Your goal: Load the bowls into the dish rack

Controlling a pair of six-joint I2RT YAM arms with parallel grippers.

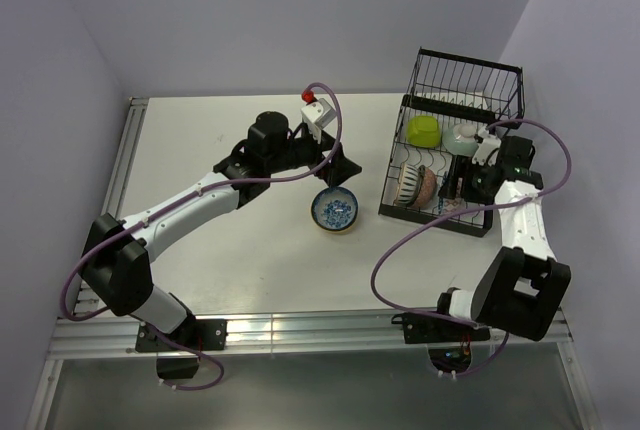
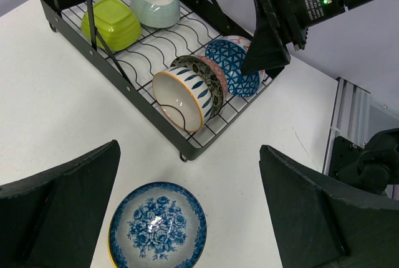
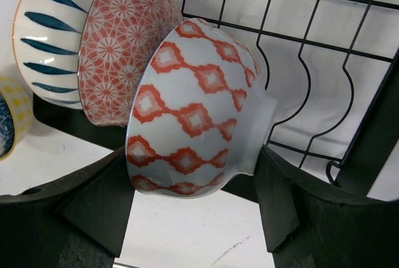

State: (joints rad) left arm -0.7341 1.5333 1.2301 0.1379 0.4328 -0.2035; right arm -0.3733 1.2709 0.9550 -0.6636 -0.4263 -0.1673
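top external: last bowl pickup.
left gripper (image 1: 340, 170) wide above blue floral bowl (image 1: 335, 210), should lower; right gripper (image 2: 262, 56) clasps red-diamond bowl (image 3: 193, 112) in rack (image 2: 124, 86).

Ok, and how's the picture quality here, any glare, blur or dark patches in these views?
Left wrist view: a small white glare spot sits on the glaze of the blue floral bowl, and the rest is sharp. Right wrist view: the orange diamond bowl is crisp, but the right gripper's fingers below it are almost featureless black. Top view: even, soft light, with only faint shadows on the table.
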